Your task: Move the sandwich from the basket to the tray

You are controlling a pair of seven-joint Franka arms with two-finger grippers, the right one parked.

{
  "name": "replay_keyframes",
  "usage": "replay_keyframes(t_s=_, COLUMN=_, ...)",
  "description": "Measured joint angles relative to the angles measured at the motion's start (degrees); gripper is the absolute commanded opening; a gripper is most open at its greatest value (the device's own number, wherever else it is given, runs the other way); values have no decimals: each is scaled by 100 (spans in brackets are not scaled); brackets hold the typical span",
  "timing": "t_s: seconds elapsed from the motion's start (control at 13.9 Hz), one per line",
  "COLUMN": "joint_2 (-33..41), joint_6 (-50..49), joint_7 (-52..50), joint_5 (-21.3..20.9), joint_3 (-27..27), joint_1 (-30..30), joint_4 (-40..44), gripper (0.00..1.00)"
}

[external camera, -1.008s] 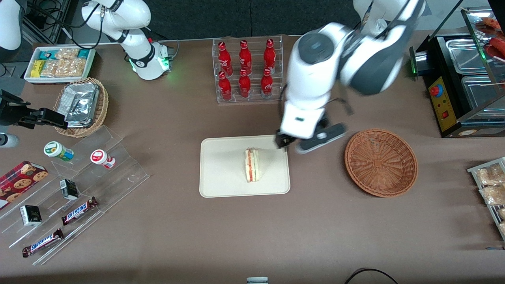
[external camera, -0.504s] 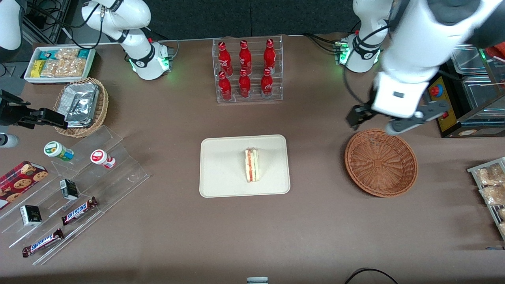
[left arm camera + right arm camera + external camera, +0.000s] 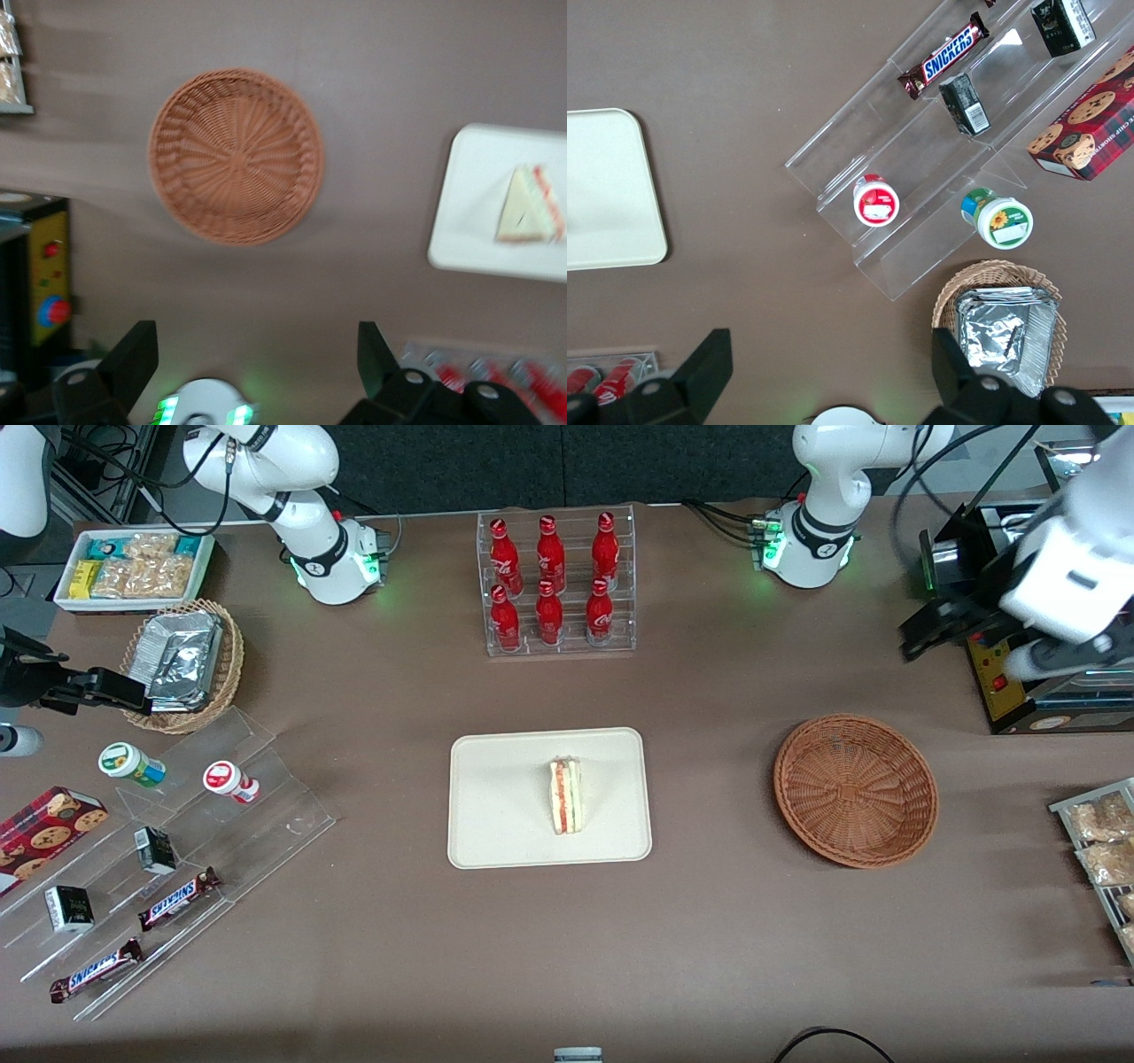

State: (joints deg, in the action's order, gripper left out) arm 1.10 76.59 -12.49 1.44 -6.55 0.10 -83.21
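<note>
The sandwich [image 3: 565, 795] lies on the cream tray [image 3: 496, 815] in the middle of the table, with its red and green filling facing up. The reddish-brown basket [image 3: 855, 788] sits beside the tray toward the working arm's end and holds nothing. My left gripper [image 3: 926, 633] hangs high over the table by the black appliance, farther from the front camera than the basket. It is open and holds nothing. From well above, the left wrist view takes in the basket [image 3: 236, 156], the tray [image 3: 469, 204] and the sandwich [image 3: 527, 205], with only the basket in line with the gap between the spread fingers [image 3: 133, 354] of the gripper [image 3: 252, 354].
A rack of red bottles [image 3: 556, 583] stands farther back than the tray. A black appliance with a yellow panel [image 3: 1001, 655] and snack packets [image 3: 1099, 841] sit at the working arm's end. Acrylic shelves [image 3: 177, 850], a foil-packet basket [image 3: 183, 662] and a white snack box [image 3: 133, 567] are at the parked arm's end.
My gripper has swung away from the tray's edge, past the basket, to the working arm's end of the table. The sandwich has stayed on the tray.
</note>
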Motion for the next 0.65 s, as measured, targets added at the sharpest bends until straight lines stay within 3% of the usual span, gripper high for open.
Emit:
replay_keyframes(t_s=0.22, joint_2=489, joint_6=-52, joint_7=976, joint_5=102, joint_3=687, joint_1=4, joint_4=-416, gripper=99)
replay_keyframes(t_s=0.65, joint_2=569, joint_6=-43, joint_7=1101, joint_5=-29, joint_3=761, joint_1=-204, joint_4=-564, gripper=99)
